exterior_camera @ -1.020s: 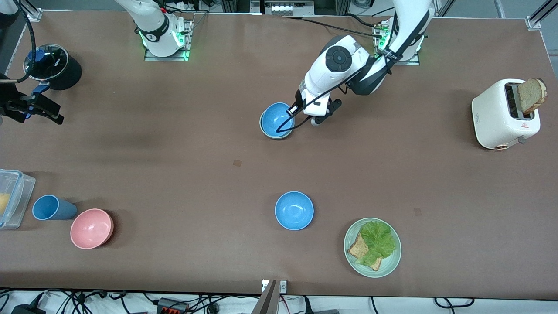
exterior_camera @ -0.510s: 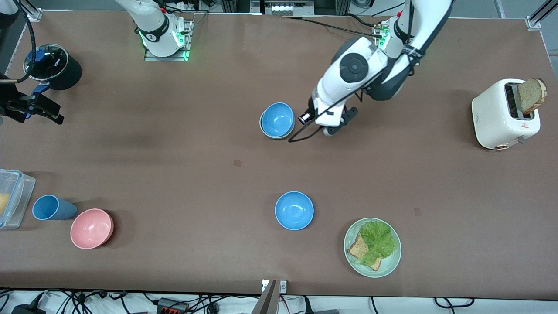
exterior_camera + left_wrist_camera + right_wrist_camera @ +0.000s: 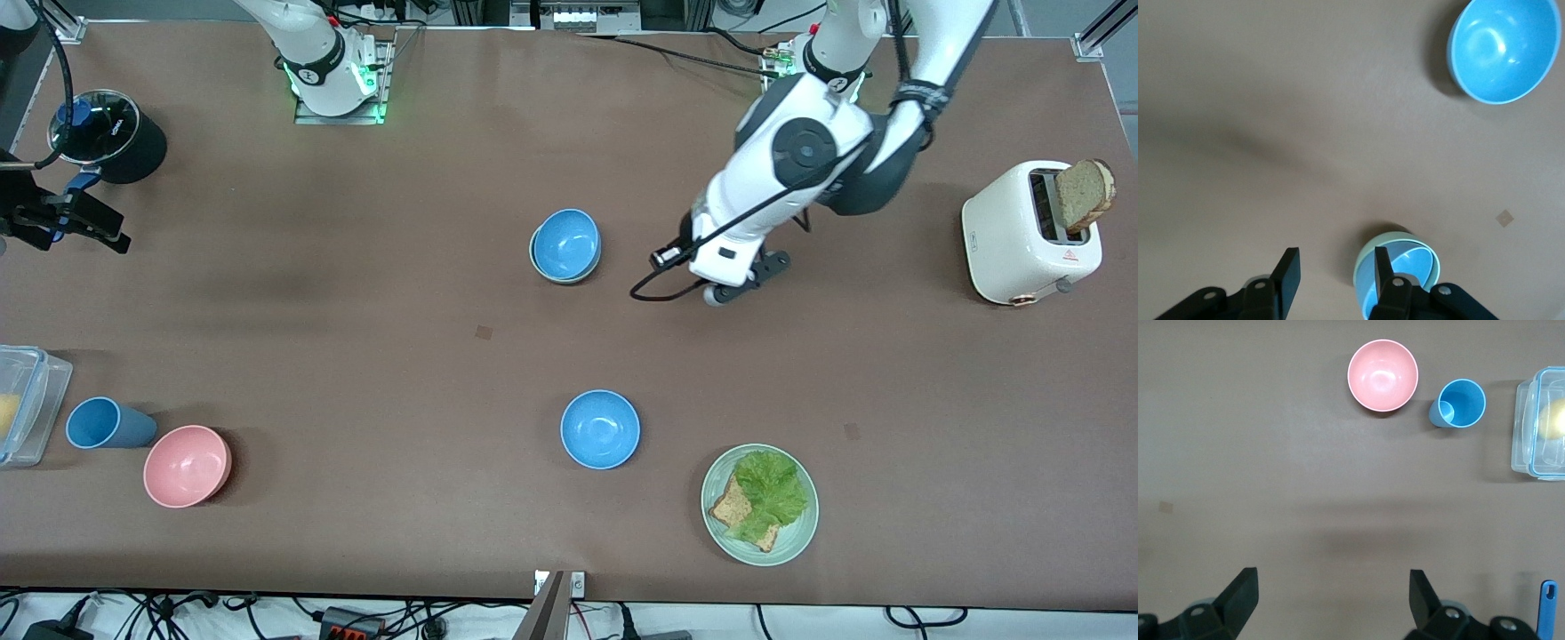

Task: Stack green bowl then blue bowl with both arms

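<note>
Sitting mid-table, a glossy blue bowl (image 3: 566,244) nests in the green bowl (image 3: 536,258). Left gripper (image 3: 1336,278), jaws apart, hangs over bare table beside them; right gripper (image 3: 1331,593) waits, jaws wide.

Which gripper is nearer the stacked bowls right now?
Left. The left gripper, open and empty, is up over bare table beside the blue bowl nested in the green bowl, toward the left arm's end. The right gripper waits open at the right arm's end.
</note>
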### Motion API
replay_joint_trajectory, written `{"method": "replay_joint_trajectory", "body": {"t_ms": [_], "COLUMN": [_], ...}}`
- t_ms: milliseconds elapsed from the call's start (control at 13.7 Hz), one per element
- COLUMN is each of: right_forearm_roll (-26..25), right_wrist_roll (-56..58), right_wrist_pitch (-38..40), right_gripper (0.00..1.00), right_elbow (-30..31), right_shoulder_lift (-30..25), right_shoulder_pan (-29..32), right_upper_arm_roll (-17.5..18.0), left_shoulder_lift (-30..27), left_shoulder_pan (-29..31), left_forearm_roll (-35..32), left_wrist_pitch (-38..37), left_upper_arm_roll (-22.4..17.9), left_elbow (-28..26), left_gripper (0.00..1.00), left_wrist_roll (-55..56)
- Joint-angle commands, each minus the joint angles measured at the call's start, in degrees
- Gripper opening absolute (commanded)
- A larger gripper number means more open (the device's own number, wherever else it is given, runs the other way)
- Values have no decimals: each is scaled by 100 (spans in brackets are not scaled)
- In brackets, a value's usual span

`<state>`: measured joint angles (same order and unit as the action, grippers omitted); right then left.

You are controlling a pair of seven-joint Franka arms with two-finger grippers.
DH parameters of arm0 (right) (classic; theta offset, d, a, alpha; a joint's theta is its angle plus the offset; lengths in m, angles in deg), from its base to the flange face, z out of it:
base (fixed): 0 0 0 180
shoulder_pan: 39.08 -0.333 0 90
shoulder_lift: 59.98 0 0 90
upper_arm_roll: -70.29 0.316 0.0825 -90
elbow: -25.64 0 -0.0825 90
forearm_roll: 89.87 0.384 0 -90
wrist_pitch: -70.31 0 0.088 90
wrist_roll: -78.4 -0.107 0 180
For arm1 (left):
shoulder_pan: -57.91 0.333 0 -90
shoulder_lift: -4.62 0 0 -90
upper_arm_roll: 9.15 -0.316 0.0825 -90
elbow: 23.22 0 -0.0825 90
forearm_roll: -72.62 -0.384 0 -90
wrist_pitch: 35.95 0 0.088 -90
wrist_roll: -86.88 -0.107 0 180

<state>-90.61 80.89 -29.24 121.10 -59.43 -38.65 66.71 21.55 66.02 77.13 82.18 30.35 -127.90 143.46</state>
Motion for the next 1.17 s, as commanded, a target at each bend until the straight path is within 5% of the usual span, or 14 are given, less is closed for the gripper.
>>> {"method": "replay_joint_trajectory", "body": {"t_ms": [0, 219, 364, 656, 947, 1093], "right_forearm_roll": [30, 30, 30, 30, 22, 22], "right_wrist_roll": [50, 50, 50, 50, 58, 58], "right_wrist_pitch": [67, 58, 58, 58, 67, 84], "right_gripper": [100, 100, 100, 100, 100, 100], "right_elbow": [-54, -54, -62, -62, -62, -62], "right_shoulder_lift": [23, 23, 23, 23, 6, -3], "right_shoulder_pan": [18, 18, 18, 9, -9, -9], "right_upper_arm_roll": [-2, -2, -2, -2, -2, 7], "left_shoulder_lift": [29, 12, -50, -383, -603, -691], "left_shoulder_pan": [331, 533, 534, 297, -633, -679], "left_forearm_roll": [-56, -65, -56, -56, -108, -668], "left_wrist_pitch": [-473, -835, -870, -1220, -1871, -2283], "left_upper_arm_roll": [5, -213, -670, -1548, -3130, -3212], "left_elbow": [377, 659, 764, 844, 1045, 1291], "left_gripper": [64, 71, 83, 90, 95, 100], "left_wrist_roll": [-1084, -2129, -3270, -4671, -5735, -5790]}}
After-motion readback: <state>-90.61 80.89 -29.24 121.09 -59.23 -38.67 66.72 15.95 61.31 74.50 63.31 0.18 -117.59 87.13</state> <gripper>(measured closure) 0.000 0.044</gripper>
